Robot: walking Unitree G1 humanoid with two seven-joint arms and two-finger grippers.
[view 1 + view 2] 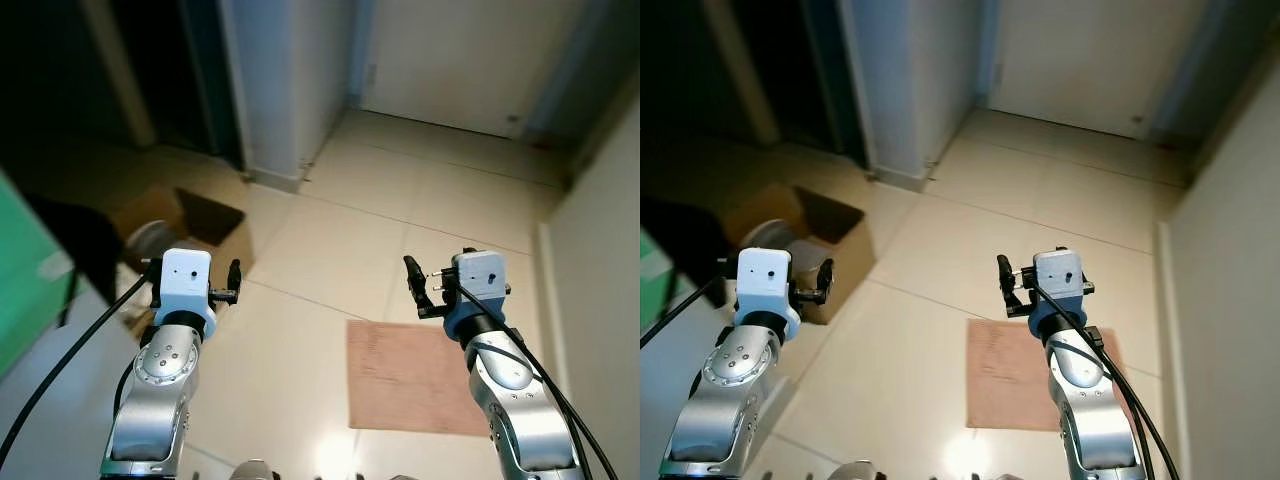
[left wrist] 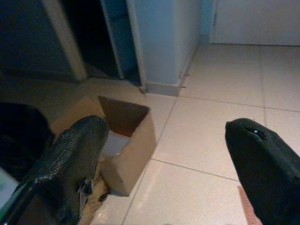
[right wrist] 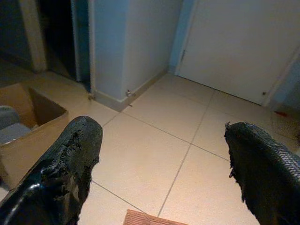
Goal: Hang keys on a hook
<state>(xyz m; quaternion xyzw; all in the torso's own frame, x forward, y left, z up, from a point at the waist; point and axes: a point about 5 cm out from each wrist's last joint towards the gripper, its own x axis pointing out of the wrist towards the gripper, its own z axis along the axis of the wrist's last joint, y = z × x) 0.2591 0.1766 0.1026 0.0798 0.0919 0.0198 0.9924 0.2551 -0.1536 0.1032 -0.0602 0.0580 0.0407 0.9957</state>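
Both arms are raised in front of me over a tiled floor. My left gripper (image 1: pixel 193 272) is open; in the left wrist view its two black fingers (image 2: pixel 75 159) stand wide apart with nothing between them. My right gripper (image 1: pixel 458 280) is open too, and its fingers (image 3: pixel 61 164) are spread over bare tiles with nothing held. Past the fingers both wrist views look at the floor, a wall corner and a door.
An open cardboard box (image 1: pixel 205 225) with a grey object (image 1: pixel 150 240) in it sits on the floor at the left. A pink mat (image 1: pixel 410 375) lies under my right arm. A white wall corner (image 1: pixel 285 90) and a closed door (image 1: pixel 450 60) stand ahead. A wall (image 1: pixel 600 300) runs along the right.
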